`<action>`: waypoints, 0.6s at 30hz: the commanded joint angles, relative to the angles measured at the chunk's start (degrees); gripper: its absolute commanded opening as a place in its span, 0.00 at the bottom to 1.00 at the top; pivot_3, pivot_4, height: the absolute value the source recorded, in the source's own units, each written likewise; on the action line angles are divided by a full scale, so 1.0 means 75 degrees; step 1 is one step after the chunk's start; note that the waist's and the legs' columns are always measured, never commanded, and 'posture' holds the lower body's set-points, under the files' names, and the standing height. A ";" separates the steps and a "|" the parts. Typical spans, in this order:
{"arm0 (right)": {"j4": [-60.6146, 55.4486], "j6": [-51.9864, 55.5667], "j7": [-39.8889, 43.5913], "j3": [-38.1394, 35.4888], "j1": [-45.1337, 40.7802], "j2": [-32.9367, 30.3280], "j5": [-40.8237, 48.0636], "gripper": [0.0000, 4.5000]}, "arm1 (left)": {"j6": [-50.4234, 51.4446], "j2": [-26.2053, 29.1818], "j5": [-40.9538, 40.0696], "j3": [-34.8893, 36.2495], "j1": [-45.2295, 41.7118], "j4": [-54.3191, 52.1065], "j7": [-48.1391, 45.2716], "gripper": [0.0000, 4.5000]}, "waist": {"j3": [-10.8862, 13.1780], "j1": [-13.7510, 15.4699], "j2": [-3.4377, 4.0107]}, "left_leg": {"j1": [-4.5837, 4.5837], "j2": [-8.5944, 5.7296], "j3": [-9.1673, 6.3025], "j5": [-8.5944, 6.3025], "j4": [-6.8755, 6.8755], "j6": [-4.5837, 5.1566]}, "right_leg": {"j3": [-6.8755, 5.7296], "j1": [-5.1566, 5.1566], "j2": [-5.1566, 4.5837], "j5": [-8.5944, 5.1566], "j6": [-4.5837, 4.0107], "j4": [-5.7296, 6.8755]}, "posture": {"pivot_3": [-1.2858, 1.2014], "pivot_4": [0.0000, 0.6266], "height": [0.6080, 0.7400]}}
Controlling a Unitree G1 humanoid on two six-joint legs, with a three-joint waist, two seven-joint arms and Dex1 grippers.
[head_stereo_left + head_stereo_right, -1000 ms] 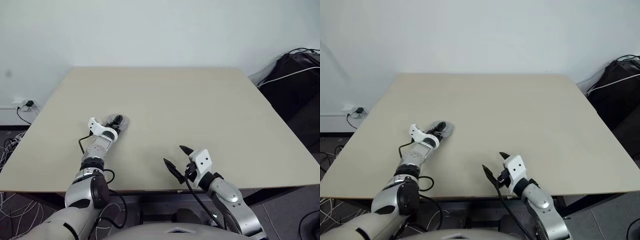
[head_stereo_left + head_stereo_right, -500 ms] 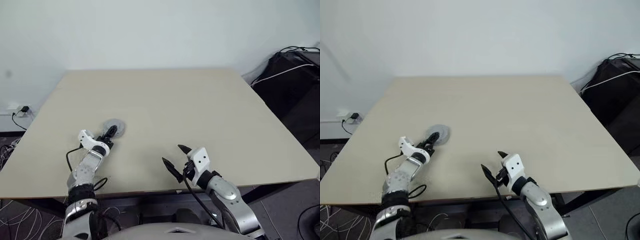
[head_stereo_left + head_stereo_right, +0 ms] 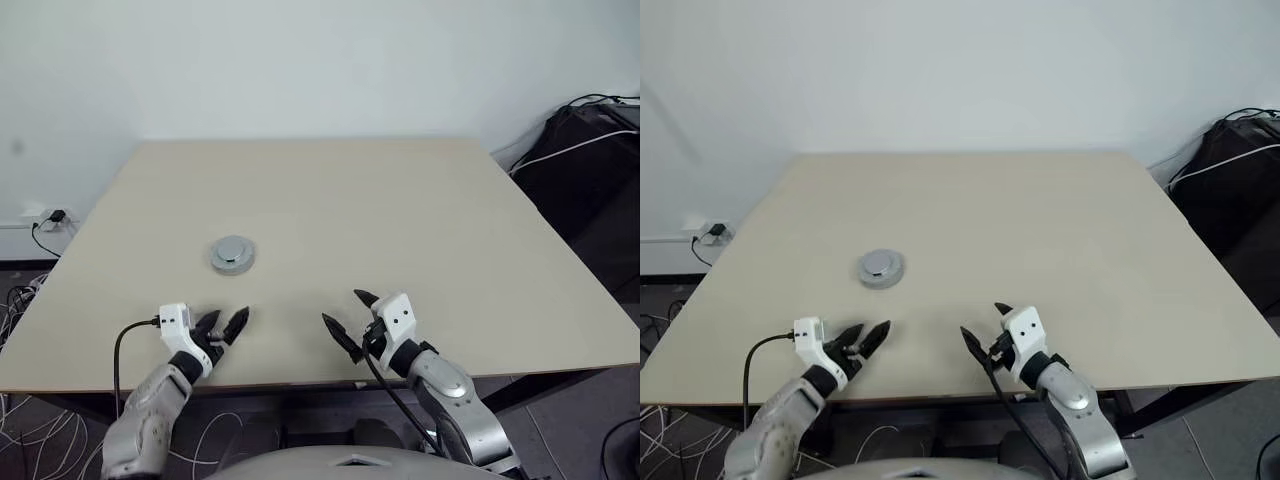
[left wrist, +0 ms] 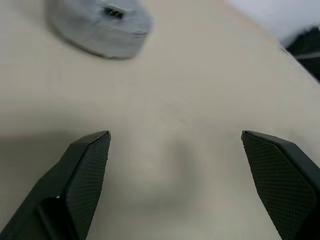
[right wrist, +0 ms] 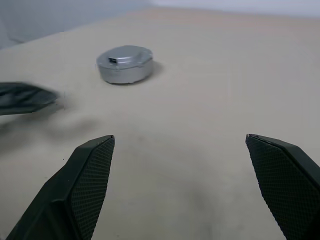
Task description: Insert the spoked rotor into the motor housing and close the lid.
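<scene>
The lid [image 3: 233, 254] sits shut on the round grey motor housing, on the left part of the table [image 3: 400, 220]. L end effector [image 3: 224, 327] & R end effector [image 3: 343, 318] are both wide open w/ nothing in them, near the table's front edge, well apart from it.

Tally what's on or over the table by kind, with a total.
Closed motor assembly (the lid on top): 1
Grippers, open and empty: 2, the left gripper and the right gripper
Total: 3
</scene>
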 commanded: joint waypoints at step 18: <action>0.0512 -0.2611 -0.1605 -0.0929 0.0919 0.0526 -0.1225 1.00 | -0.5715 -0.0677 0.2521 -0.1133 0.0980 0.0553 0.0779 0.99 | 0.0032 -0.0023 0.0024 | -0.0023 -0.0006 0.0022 -0.0006 -0.0015 0.0012 | -0.0036 -0.0026 -0.0022 -0.0040 0.0017 0.0013 | 0.52 0.00 1.00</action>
